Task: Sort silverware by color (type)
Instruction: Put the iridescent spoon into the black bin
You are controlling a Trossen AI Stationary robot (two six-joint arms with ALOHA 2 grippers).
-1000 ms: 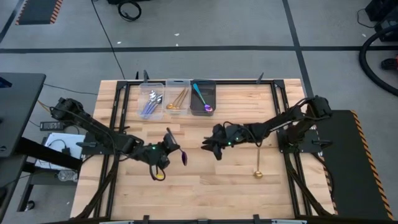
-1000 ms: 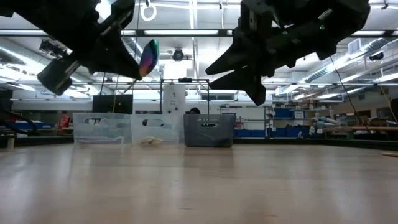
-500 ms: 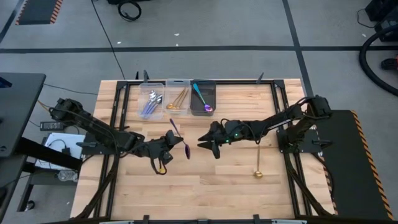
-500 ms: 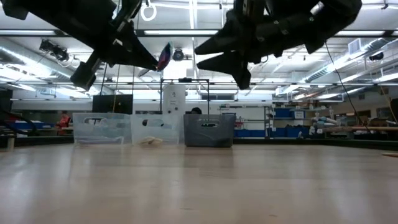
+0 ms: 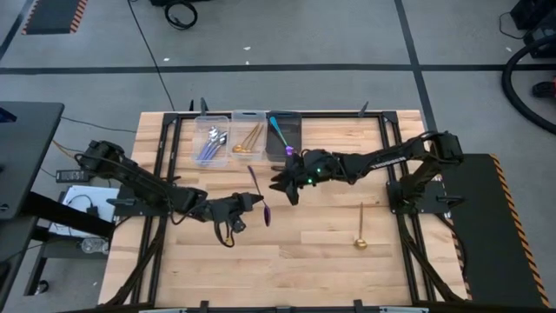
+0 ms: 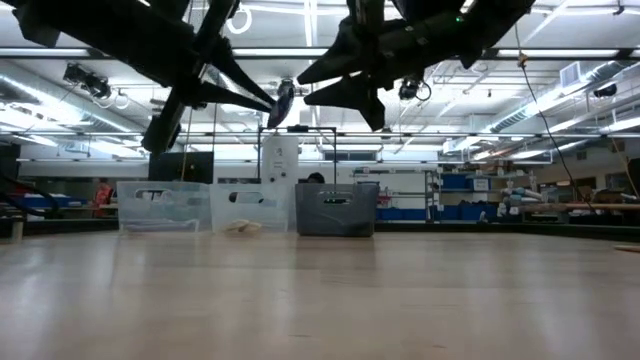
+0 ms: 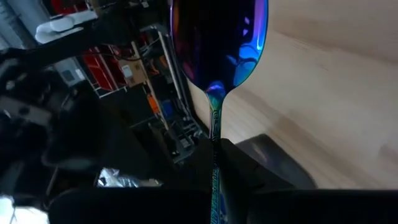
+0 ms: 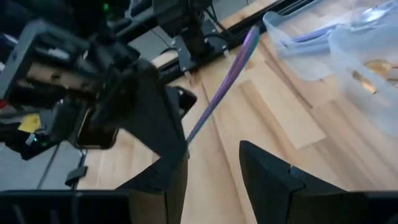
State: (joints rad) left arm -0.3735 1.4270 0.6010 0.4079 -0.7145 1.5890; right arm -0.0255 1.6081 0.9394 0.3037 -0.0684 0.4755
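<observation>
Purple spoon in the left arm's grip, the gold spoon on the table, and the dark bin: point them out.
Purple spoon (image 5: 258,193): high view, on its handle.
Gold spoon (image 5: 360,228): high view, mid-handle.
Dark bin (image 6: 337,209): low view, on its front wall.

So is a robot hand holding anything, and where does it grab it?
Yes. The left gripper holds an iridescent spoon by its handle, bowl sticking out, up off the table. The right gripper is open and holds nothing.
</observation>
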